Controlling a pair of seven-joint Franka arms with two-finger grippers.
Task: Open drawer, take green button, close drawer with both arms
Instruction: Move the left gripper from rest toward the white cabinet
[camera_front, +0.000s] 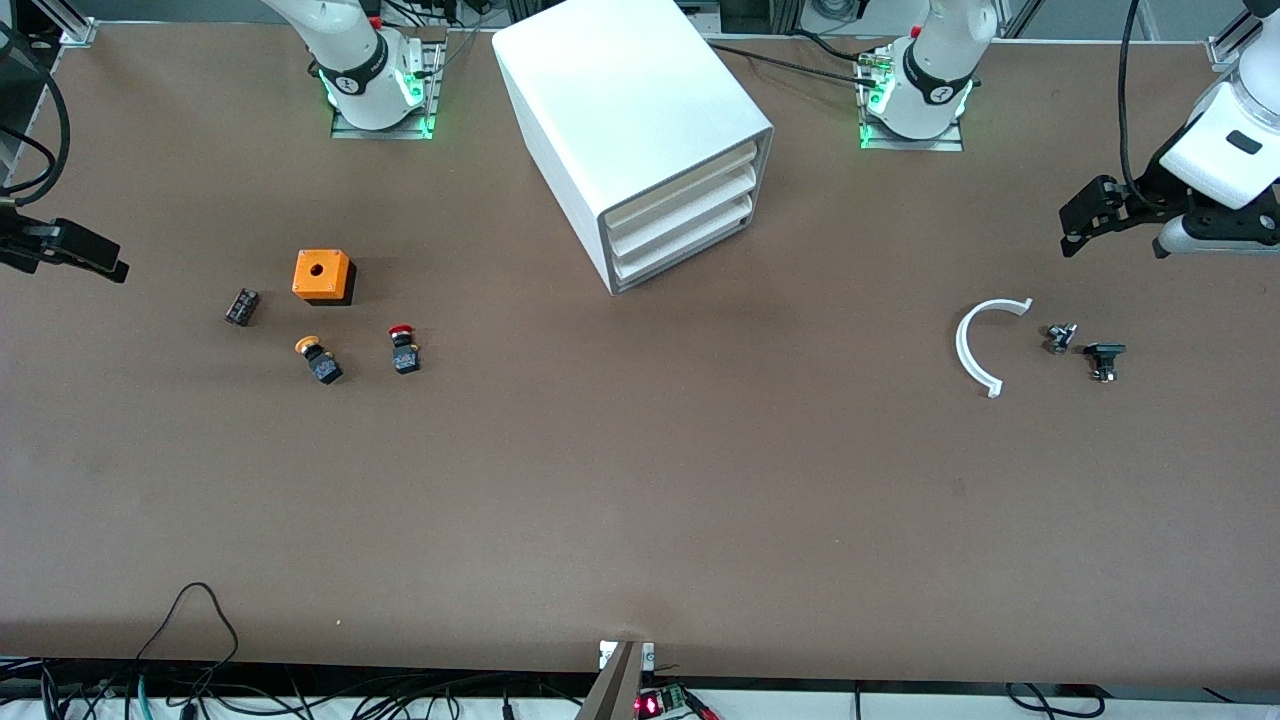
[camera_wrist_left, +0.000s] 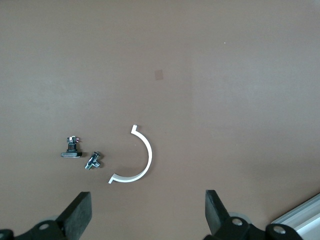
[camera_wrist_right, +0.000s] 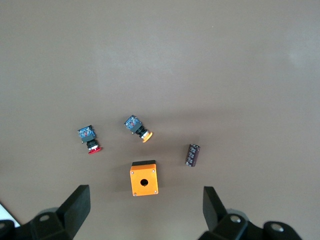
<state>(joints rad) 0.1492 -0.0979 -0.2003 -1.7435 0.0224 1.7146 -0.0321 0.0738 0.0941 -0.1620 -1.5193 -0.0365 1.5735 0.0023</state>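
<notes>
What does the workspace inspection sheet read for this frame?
Surface: brown table, bare in the middle.
Job's things: cabinet with all three drawers shut, bottom drawer included; green button: nothing seen.
Clutter: orange box, red-capped button, yellow-capped button, small dark part toward the right arm's end; white curved clip and two small metal fittings toward the left arm's end.
Grippers: left gripper open, right gripper open, both empty.
Cables: loose cables at the table's near edge.
Surroundings: two white robot arm bases at the table's far edge, metal post at the near edge.
</notes>
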